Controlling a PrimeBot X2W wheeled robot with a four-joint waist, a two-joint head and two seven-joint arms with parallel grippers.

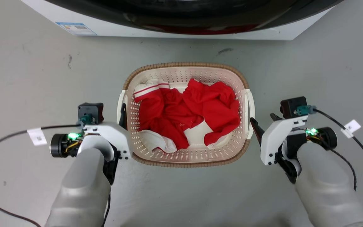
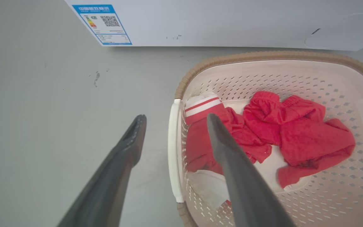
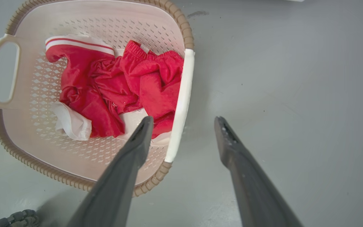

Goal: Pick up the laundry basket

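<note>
Item 1, laundry basket (image 1: 184, 65) (image 2: 263, 56) (image 3: 181, 23): cream perforated plastic with a brown woven-look rim, standing upright on the grey floor (image 1: 43, 78) at the middle of the head view

Contents: crumpled red clothes (image 1: 200, 107) (image 2: 298, 132) (image 3: 118, 85) with white trim, lying over a white piece (image 1: 158, 142) at the basket's 7 o'clock

Item 2, washing machine (image 1: 121, 30) (image 2: 216, 22): white body at the basket's 12 o'clock, well apart from it across bare floor; blue-edged label (image 1: 76, 28) (image 2: 104, 23) at its lower corner, toward 11 o'clock

Item 3, left hand (image 1: 123, 113) (image 2: 175, 117): at the basket's 9 o'clock, spread wide and holding nothing. In the left wrist view one finger lies over floor and the other over the red clothes, with the white left side handle (image 1: 119, 108) (image 2: 172, 151) between them; contact cannot be told

Item 4, right hand (image 1: 262, 119) (image 3: 184, 119): at the basket's 3 o'clock, spread wide and holding nothing. In the right wrist view the white right side handle (image 1: 250, 110) (image 3: 181, 101) runs between its two fingers; in the head view the nearer fingertip sits just beside that handle

Item 5, black cables (image 1: 8, 135) with white tags: trailing from both wrists across the floor toward 8 and 4 o'clock
</note>
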